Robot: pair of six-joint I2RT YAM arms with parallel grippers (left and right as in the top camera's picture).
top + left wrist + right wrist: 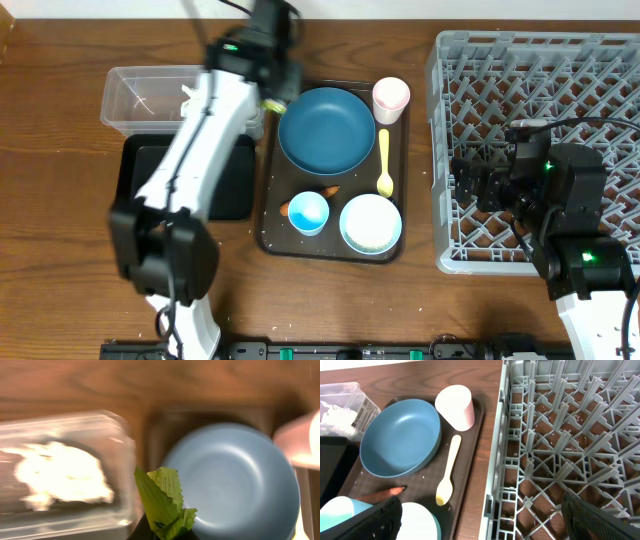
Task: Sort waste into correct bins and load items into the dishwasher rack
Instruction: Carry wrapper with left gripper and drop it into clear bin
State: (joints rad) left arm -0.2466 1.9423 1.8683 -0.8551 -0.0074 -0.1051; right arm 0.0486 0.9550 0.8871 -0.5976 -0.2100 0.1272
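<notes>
My left gripper point(272, 100) point(165, 532) is shut on a yellow-green wrapper scrap point(162, 500), held above the gap between the clear tub point(150, 95) and the dark blue plate point(327, 128). Crumpled white paper point(60, 475) lies in the tub. The black tray point(135, 180) sits below the tub, partly under my arm. The pink cup point(391, 98), yellow spoon point(385, 165), light blue cup point(308, 212), bowl point(370, 223) and carrot point(382, 494) are on the brown tray. My right gripper point(470, 185) point(490, 525) is open and empty over the left edge of the grey rack point(540, 80).
The dark brown serving tray point(270, 240) lies between the bins and the rack. A strip of bare wooden table point(420, 200) separates it from the rack. A few rice grains lie in the rack's cells.
</notes>
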